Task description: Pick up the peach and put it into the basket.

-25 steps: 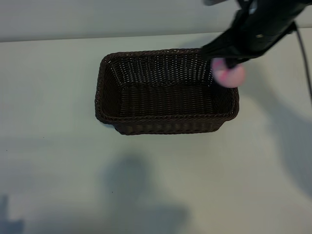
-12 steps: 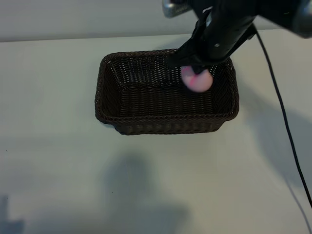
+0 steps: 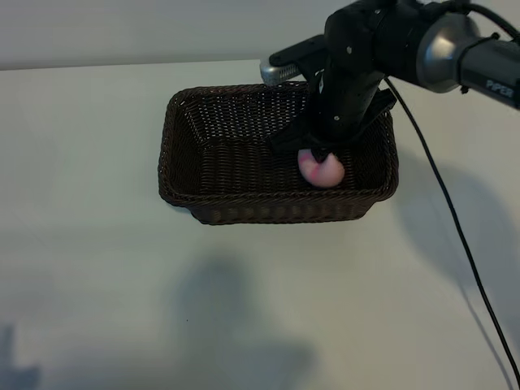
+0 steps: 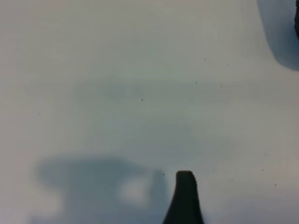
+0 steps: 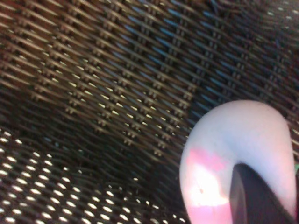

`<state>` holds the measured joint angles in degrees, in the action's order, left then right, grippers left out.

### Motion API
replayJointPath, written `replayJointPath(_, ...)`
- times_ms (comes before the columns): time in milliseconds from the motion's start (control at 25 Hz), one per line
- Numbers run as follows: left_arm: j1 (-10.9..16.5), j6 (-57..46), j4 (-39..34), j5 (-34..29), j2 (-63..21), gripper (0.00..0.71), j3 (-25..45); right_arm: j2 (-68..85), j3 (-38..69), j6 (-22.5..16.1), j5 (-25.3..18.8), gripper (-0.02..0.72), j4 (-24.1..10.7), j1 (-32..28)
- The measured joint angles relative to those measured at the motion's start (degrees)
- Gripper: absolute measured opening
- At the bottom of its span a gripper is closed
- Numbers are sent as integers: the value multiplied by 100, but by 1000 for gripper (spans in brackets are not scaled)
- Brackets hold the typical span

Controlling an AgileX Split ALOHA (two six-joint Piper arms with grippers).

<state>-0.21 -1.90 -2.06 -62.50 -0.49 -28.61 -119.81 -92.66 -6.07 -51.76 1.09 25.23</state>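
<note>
Right pincer (image 3: 322, 165) clamped on peach (image 3: 320, 169), low inside basket (image 3: 175, 154), right end. Left pincer (image 4: 185, 196) gaping, empty, idle over worktop (image 3: 97, 268). Risk: release from height, peach bounces, or finger snags weave.

You're looking at a lab-style test bench: a bare pale table (image 3: 97, 268), a plain wall (image 3: 122, 28), a cabled robot arm (image 3: 455, 57).
</note>
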Motion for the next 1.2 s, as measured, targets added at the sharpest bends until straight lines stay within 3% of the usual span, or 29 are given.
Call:
replayJointPath(120, 0, 0, 0, 0, 0, 593, 0, -1, -21, 20, 5, 49, 6, 0)
replayJointPath(240, 0, 0, 0, 0, 0, 593, 0, -1, -40, 20, -12, 129, 12, 0)
replayJointPath(320, 0, 0, 0, 0, 0, 593, 0, -1, -40, 39, -34, 241, 36, 0)
replayJointPath(520, 0, 0, 0, 0, 0, 593, 0, 71, -40, 229, -74, 623, 235, 0)
replayJointPath(600, 0, 0, 0, 0, 0, 592, 0, 180, -44, 316, -100, 687, 322, 0)
replayJointPath(760, 0, 0, 0, 0, 0, 592, 0, 421, -76, 359, -114, 690, 363, 0)
replayJointPath(920, 0, 0, 0, 0, 0, 592, 0, 561, -333, 323, -170, 626, 349, -77)
replayJointPath(1200, 0, 0, 0, 0, 0, 592, 0, 628, -1021, 376, -759, 590, 196, -936)
